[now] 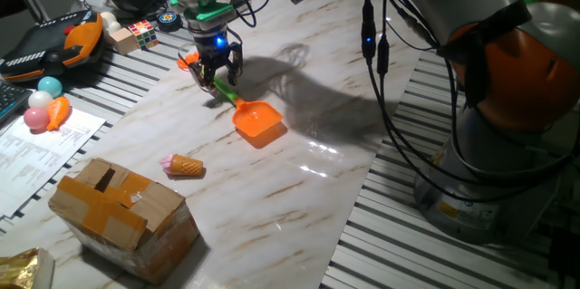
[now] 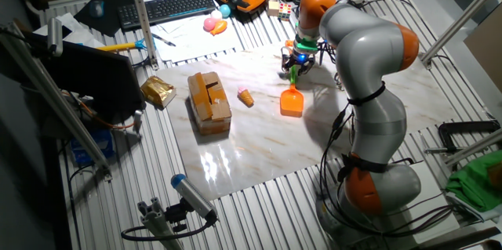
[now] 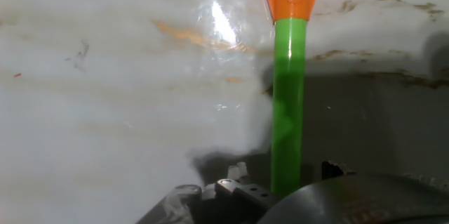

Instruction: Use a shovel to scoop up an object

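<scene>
From the one fixed view, your gripper point(image 1: 218, 73) is down over the shovel point(image 1: 246, 112) shaft, scoop resting on the table point(image 1: 299, 180), with the cone point(image 1: 184, 166) lying well apart, nearer the box point(image 1: 122, 207).

The other fixed view agrees: shovel point(image 2: 291, 97) right of the cone point(image 2: 246, 98), nothing scooped yet.

Hand view shows the green shaft point(image 3: 288, 104) running between the fingers, but they haven't clamped it yet. So you're at the grab stage, scooping's all left.
</scene>
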### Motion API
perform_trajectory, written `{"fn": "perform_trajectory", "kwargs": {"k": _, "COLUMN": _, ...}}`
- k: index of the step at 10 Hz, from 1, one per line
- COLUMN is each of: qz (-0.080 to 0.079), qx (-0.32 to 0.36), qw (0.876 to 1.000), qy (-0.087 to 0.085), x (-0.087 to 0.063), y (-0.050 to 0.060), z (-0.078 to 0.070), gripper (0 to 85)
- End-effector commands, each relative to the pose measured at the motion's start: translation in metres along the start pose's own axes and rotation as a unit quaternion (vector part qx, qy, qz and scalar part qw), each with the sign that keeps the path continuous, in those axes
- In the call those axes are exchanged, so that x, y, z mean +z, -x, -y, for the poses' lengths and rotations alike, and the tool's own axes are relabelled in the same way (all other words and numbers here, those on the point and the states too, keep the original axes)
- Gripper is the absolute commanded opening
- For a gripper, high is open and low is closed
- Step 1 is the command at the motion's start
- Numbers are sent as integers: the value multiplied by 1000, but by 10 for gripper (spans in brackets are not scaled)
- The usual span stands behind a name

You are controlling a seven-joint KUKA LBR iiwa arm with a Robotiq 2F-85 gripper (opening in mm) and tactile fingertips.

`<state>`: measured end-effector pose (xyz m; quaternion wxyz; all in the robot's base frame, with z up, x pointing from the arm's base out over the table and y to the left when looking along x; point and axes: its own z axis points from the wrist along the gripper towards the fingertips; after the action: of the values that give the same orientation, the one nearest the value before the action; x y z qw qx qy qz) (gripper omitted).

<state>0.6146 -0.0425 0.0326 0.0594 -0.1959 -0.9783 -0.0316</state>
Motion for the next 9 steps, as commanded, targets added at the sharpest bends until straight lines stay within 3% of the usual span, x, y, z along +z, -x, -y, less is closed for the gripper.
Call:
{"fn": "perform_trajectory", "kwargs": {"k": 1, "qz": -3, "qx": 2, "qw": 1000, "qy": -1, "x": 1, "y": 0, "z": 0, "gripper": 537}}
{"fn": "perform_trajectory", "kwargs": {"k": 6, "qz": -21, "qx": 2, "qw": 1000, "qy": -1, "x": 1, "y": 1, "z": 1, "gripper": 497}}
{"fn": "perform_trajectory", "kwargs": {"k": 9, "qz": -23, "qx": -3, "qw": 1000, "qy": -1, "x": 1, "y": 2, "z": 3, "gripper": 480}}
